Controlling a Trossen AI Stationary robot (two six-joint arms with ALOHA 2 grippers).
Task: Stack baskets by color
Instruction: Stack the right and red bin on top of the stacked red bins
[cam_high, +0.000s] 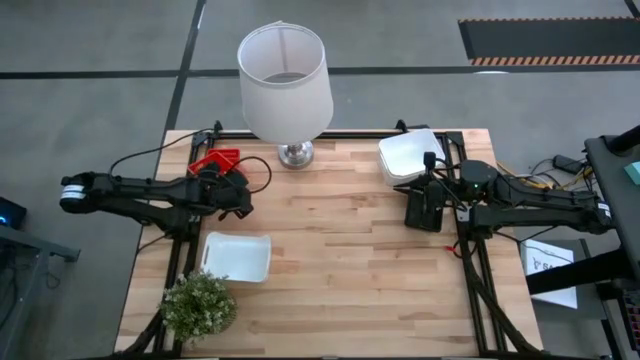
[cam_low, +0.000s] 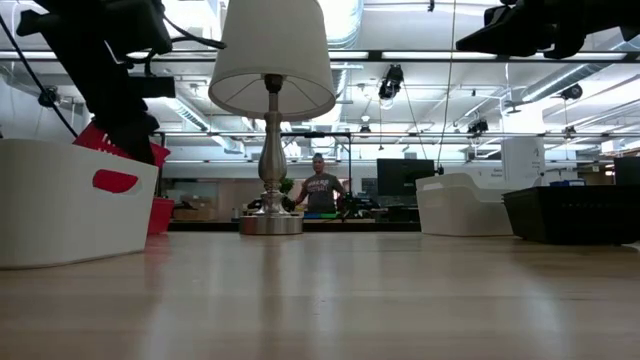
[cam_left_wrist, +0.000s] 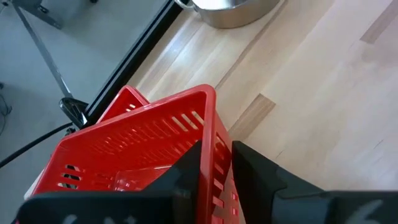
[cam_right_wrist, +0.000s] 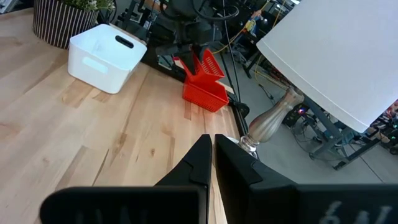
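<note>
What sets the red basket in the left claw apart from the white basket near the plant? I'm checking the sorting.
The red basket has slotted lattice sides; the white basket has smooth walls with one handle cutout. The red basket is tilted, its wall pinched in the left claw above another red basket; the white basket sits flat and alone on the table. The white one looks larger. Both are open-topped rectangular plastic baskets.

red baskets 2 | white baskets 2+ | black baskets 1+ | lamp 1
</note>
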